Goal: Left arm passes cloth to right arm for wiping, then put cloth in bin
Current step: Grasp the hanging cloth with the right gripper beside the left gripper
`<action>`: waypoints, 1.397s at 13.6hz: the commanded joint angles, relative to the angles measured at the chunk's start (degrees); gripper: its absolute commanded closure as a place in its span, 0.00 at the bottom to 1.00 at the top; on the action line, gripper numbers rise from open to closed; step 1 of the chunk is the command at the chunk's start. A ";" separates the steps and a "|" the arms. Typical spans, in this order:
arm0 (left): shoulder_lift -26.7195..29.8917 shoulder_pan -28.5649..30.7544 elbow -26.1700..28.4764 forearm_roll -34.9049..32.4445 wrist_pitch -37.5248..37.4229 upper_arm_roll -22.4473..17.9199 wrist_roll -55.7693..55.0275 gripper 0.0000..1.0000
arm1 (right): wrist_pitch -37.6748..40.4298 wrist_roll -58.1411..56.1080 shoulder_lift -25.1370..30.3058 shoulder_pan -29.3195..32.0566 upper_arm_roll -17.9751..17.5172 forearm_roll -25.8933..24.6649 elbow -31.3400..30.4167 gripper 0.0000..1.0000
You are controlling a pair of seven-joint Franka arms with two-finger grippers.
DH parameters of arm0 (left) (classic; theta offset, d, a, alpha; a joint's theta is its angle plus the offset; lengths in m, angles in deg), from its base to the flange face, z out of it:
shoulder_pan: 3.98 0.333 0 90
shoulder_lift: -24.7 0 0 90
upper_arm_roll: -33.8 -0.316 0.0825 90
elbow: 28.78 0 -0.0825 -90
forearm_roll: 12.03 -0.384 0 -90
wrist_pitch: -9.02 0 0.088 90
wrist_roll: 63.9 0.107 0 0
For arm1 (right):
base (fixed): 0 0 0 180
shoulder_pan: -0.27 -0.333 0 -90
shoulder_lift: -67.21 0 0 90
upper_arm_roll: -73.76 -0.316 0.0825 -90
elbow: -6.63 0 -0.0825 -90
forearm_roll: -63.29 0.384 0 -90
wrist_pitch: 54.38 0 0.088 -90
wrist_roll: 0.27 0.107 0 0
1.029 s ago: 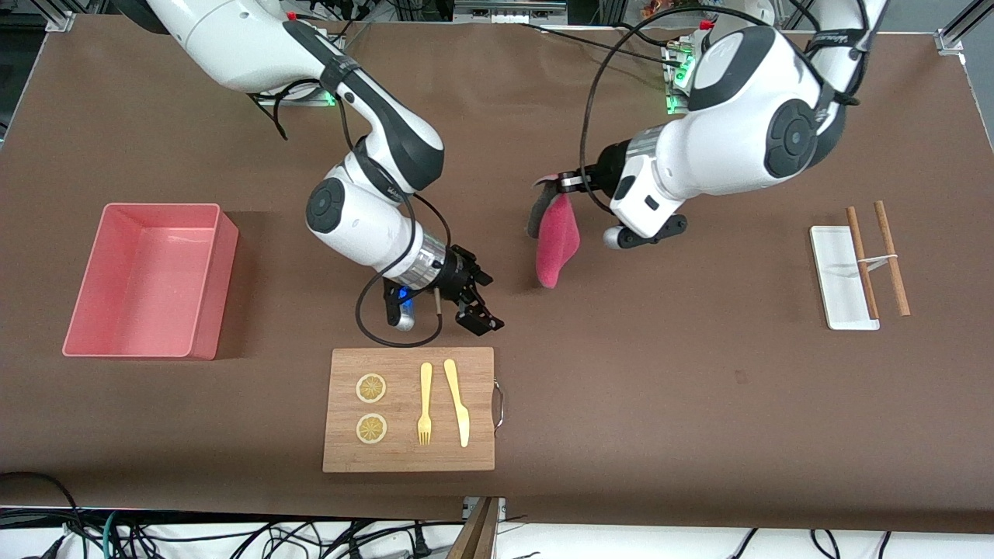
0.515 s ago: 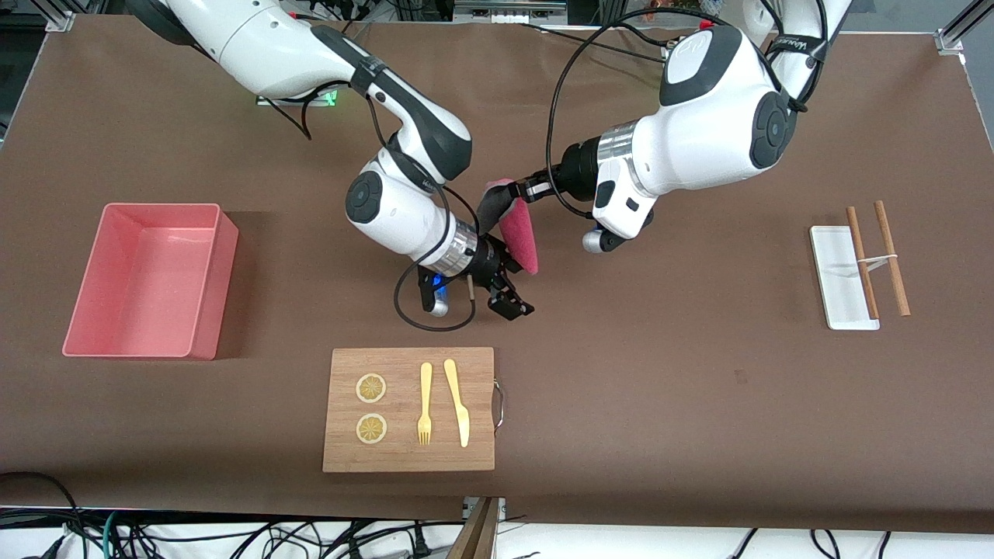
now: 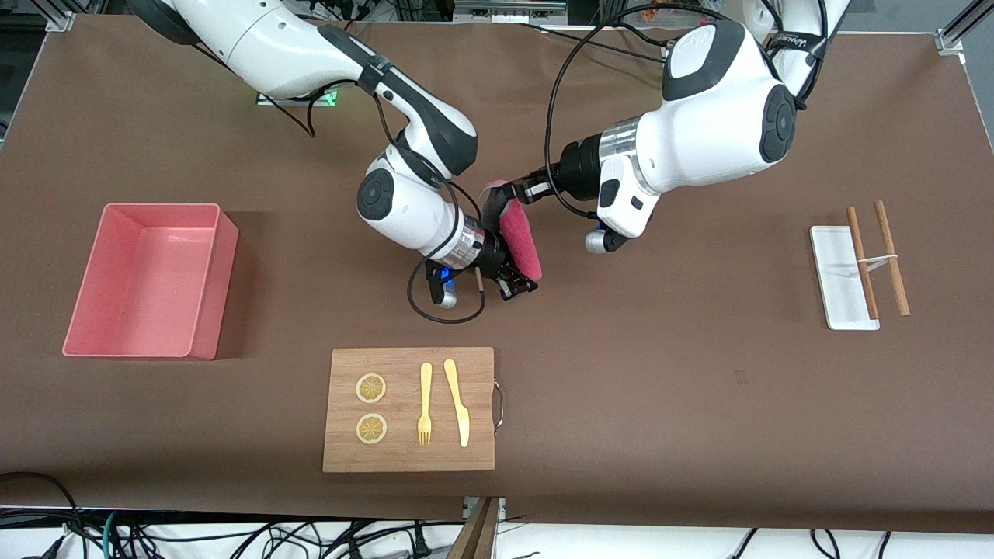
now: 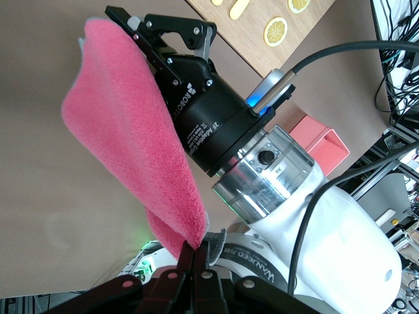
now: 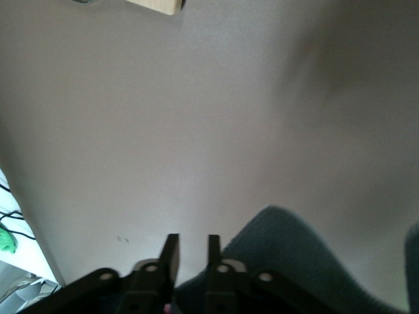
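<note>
Magenta-pink, grey-backed soft cloth (image 3: 519, 237) hangs lengthwise, its top corner pinched by the left gripper (image 3: 511, 189). The right gripper (image 3: 519, 286) is beside its lower end, over the table (image 3: 660, 373); its fingers, still closing, do not grip it yet.

Cloth aloft, bin on the counter

The magenta-pink cloth (image 3: 519, 241), dark grey on its other face, hangs limp above the counter's middle; the shallow salmon-pink bin (image 3: 203, 282) sits upright toward the right arm's end.

Right gripper (image 5: 188, 252): 2 dark fingers (image 5: 170, 252), nearly parallel, narrow gap between them, grey cloth visible low in that gap. Cloth (image 5: 288, 261): dark grey face showing, just beside the fingers, edge curved. Table (image 5: 163, 118): plain brownish surface under both. Wooden board (image 5: 157, 5): 1 pale corner at frame edge.
</note>
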 commanded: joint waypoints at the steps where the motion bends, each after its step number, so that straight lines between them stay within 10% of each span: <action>1: -1.31 -0.72 -2.04 1.36 0.05 -0.38 -0.58 1.00 | -0.35 -1.09 0.55 1.87 -1.40 0.37 -0.14 1.00; 9: -1.31 -0.63 -2.04 1.27 0.05 -0.38 -0.58 1.00 | 1.93 -0.91 1.51 5.12 -1.66 1.16 2.14 1.00; 12: -1.31 -0.63 -2.04 1.27 0.05 -0.38 -0.58 1.00 | 2.02 -1.09 1.43 6.26 -1.66 1.51 2.58 0.17; 14: -1.31 -0.63 -2.04 1.27 0.05 -0.38 -0.58 1.00 | 2.98 -4.58 1.43 6.35 -1.66 1.51 2.58 0.01; 19: -1.31 -0.63 -2.04 1.27 0.05 -0.38 -0.58 1.00 | 7.38 -13.48 1.42 6.61 -2.45 1.69 2.67 0.01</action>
